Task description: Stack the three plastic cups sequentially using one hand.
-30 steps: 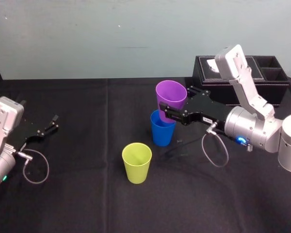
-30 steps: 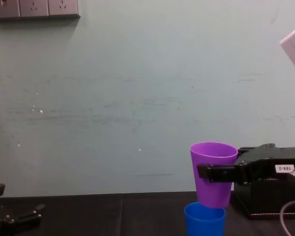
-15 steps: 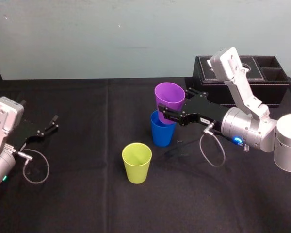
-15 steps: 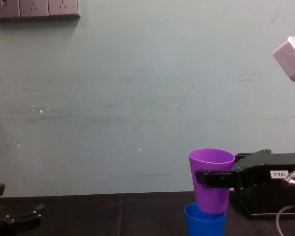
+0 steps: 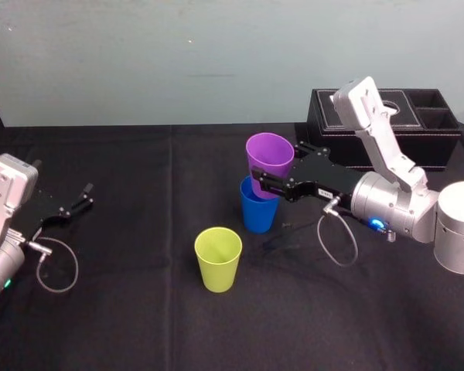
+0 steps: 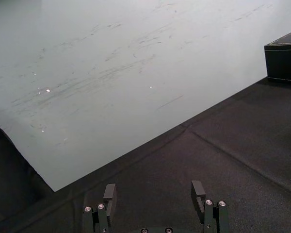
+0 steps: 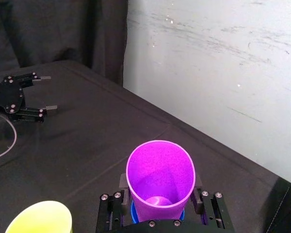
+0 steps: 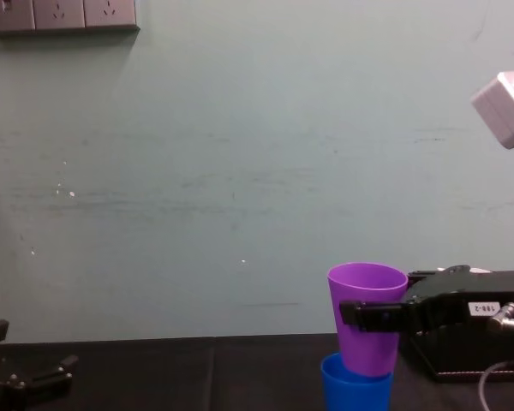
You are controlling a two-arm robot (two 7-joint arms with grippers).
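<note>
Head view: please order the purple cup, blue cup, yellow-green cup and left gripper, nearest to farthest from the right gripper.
1. Purple cup: held in the right gripper.
2. Blue cup: just under the purple one.
3. Yellow-green cup: apart, leftward, nearer the robot.
4. Left gripper: far left, open.

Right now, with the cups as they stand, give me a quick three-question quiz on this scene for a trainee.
1. True or false: the left pincer holds the purple cup.
2. Which cup stands alone, touched by nothing? A the blue cup; B the yellow-green cup; C the purple cup.
3. Fill in: the purple cup's base sits partly inside the mouth of the ___ cup.
Key: 1 false, the right pincer grips it, and the left pincer is open and empty, far to the left; 2 B; 3 blue.
</note>
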